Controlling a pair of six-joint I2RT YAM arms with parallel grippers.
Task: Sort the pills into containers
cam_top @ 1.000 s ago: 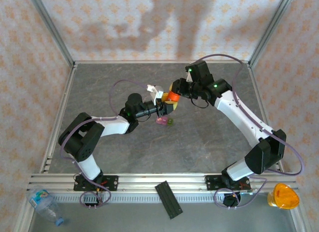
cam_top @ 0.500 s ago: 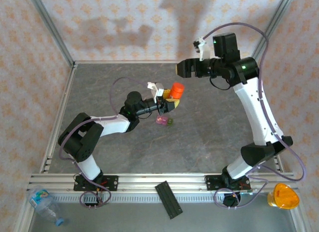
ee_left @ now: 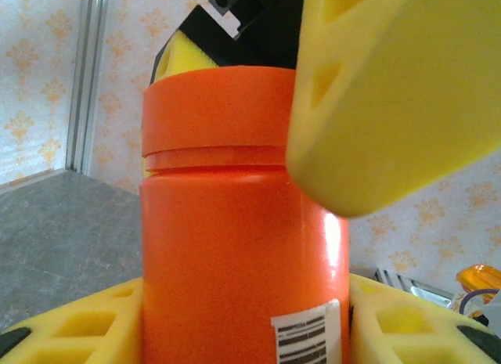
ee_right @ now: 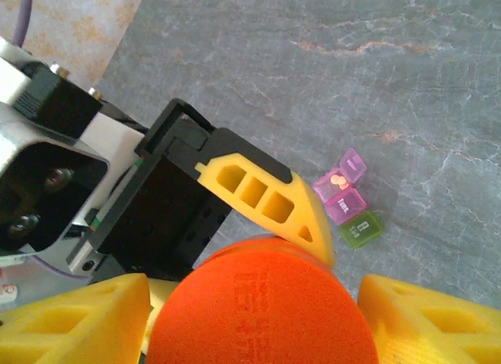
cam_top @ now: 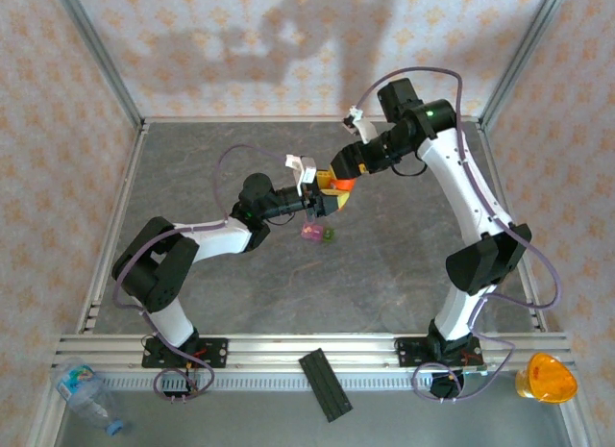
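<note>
The orange bottle (cam_top: 337, 185) with its orange cap (ee_right: 262, 309) stands upright between my left gripper's (cam_top: 327, 199) yellow fingers (ee_left: 70, 325), which are shut on its body (ee_left: 235, 246). My right gripper (cam_top: 343, 170) sits over the cap, one finger (ee_right: 78, 321) on each side, with a thin gap still showing at the right finger (ee_right: 438, 321). On the table below lie the containers (cam_top: 317, 234): two joined pink boxes (ee_right: 344, 190) and a green one (ee_right: 360, 227). Orange pills (ee_right: 337, 178) lie in one open pink box.
A clear plastic bottle (cam_top: 86, 394), a black bar (cam_top: 325, 384) and an orange object (cam_top: 548, 378) lie by the near rail. Patterned walls with metal frame posts (cam_top: 96, 53) close in the grey table (cam_top: 240, 284).
My right gripper let go of the cap, swung up and back with its jaws wide, then came back down over the cap with them narrower. The left gripper kept holding the bottle still.
</note>
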